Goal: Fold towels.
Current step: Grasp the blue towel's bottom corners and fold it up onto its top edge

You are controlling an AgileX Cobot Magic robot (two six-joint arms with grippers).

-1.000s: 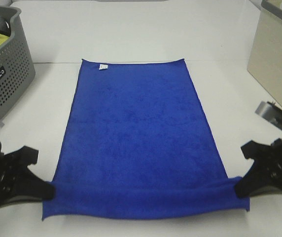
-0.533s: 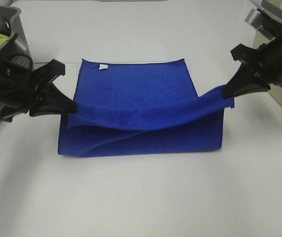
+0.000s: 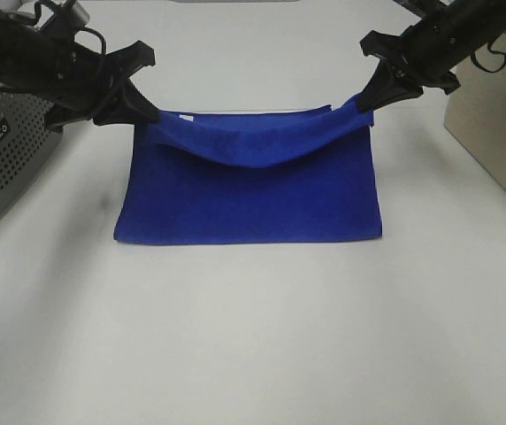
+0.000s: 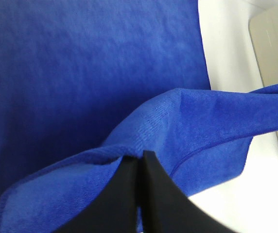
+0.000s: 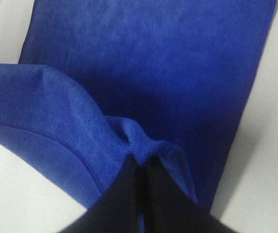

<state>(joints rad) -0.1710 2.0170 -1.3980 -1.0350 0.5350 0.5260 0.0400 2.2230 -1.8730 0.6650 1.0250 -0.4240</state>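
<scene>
The royal-blue towel [image 3: 249, 195] lies folded over on the white table, its fold line nearest the camera. My left gripper [image 3: 147, 117] is shut on one corner of the top layer at the far left. My right gripper [image 3: 362, 102] is shut on the other corner at the far right. Both hold that edge just above the towel's far edge, and it sags in the middle. The wrist views show each pair of black fingers pinching blue cloth, the left [image 4: 140, 158] and the right [image 5: 141, 162]. A bit of the white label [image 3: 187, 115] shows at the far left corner.
A grey perforated basket [image 3: 10, 146] stands at the left edge. A beige box [image 3: 494, 124] stands at the right edge. White table surface [image 3: 253, 336] lies in front of the towel.
Both grippers have carried the towel's near edge up and away from the camera to over the far edge, so the towel now lies doubled over.
</scene>
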